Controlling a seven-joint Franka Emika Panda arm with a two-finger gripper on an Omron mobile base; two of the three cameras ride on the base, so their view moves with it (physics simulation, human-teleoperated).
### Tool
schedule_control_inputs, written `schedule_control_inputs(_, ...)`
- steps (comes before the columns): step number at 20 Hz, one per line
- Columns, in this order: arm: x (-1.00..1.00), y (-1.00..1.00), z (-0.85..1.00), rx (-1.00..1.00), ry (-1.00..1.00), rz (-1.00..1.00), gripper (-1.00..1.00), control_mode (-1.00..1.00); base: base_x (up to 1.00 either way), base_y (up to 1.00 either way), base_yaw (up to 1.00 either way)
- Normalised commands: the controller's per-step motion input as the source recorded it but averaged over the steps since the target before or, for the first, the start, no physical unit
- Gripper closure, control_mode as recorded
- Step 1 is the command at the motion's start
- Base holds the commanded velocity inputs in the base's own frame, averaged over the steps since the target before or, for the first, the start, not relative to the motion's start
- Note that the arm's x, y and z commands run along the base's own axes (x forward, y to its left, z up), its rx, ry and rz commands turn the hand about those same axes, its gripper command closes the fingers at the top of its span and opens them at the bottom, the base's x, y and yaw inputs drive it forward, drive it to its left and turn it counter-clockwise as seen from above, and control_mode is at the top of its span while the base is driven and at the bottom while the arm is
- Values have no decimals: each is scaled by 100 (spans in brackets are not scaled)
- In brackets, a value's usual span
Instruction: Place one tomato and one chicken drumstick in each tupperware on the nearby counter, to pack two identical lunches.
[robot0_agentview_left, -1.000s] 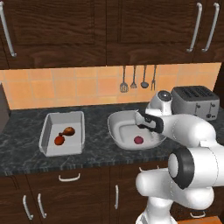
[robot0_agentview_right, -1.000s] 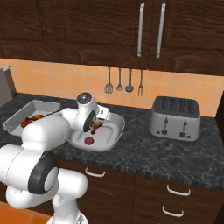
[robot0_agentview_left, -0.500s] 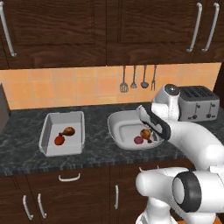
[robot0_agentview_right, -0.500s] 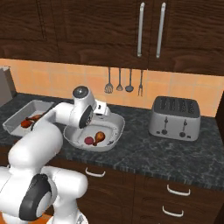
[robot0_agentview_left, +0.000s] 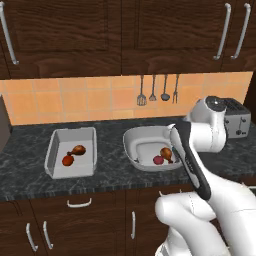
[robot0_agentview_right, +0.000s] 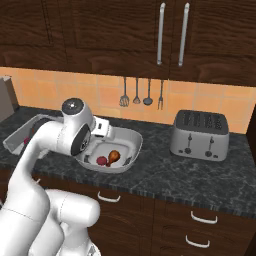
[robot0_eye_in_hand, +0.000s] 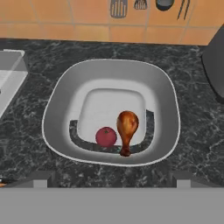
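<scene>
The rounded tupperware lies on the dark counter with one tomato and one chicken drumstick side by side in it. Above its near rim hangs my gripper, open, the tips wide apart with nothing between them. From the left base the same tub shows its tomato and drumstick. The rectangular tupperware to the left holds a drumstick and a tomato. My arm partly hides that tub in the right base view.
A steel toaster stands on the counter to the right of the rounded tub. Kitchen utensils hang on the tiled wall behind. Dark wall cabinets run overhead, and drawers with silver handles sit below the counter edge.
The gripper has opened and let go of the drumstick, which now lies beside the tomato in the rounded tub. The hand has since drawn up and back from the tub.
</scene>
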Motion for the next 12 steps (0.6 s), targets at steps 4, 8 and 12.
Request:
schedule_control_inputs(4,-100,7,100,0,0,11,-100,-100,0,0,0)
schedule_control_inputs(8,-100,3,100,0,-4,6,-100,-100,0,0,0)
schedule_control_inputs(12,-100,1,100,9,-1,0,-100,-100,0,0,0)
